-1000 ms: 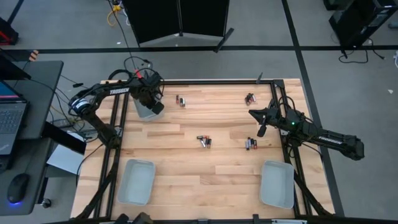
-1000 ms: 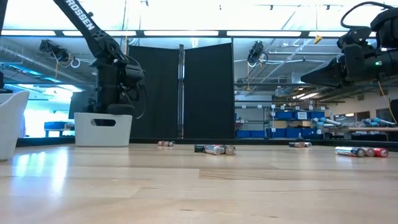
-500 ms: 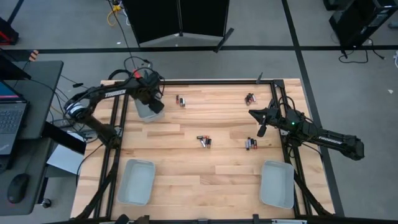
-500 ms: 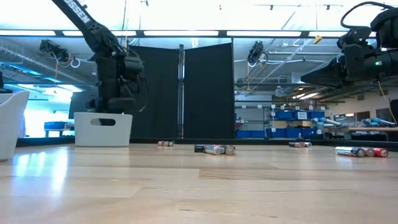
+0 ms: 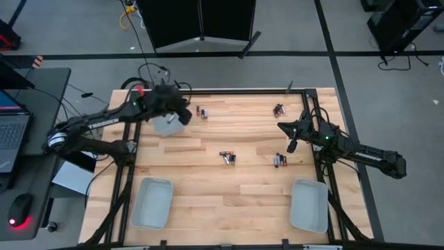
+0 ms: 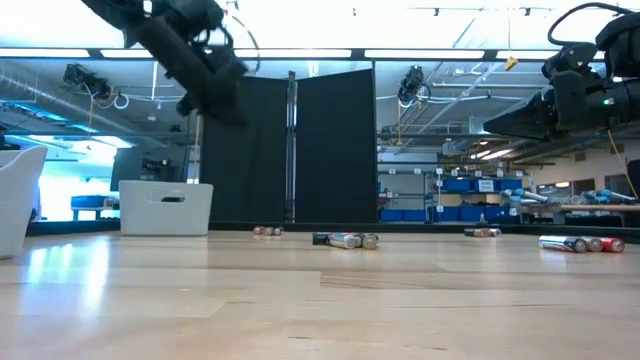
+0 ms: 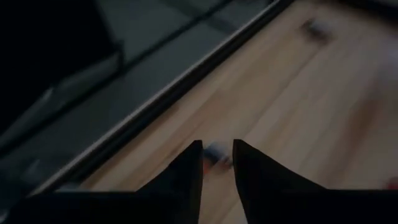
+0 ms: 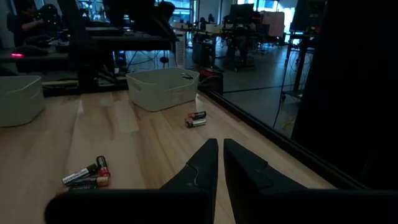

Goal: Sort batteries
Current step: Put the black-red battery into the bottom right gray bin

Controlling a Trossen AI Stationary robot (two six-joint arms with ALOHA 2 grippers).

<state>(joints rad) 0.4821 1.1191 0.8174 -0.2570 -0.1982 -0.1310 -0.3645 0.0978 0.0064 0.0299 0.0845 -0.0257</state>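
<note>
From above, the left gripper hangs over the far tray at about eleven o'clock on the bench, moving upward. Batteries lie in little groups mid-bench. Down low, they rest flat on the wood. The left wrist shows its fingers a little apart, grasping nothing. The right gripper waits at three o'clock, fingers nearly clenched, empty.

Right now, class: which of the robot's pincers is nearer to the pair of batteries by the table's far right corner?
Right. The right pincer hovers just short of those batteries, while the left pincer hangs far across the table, beside the far-left tray.
</note>
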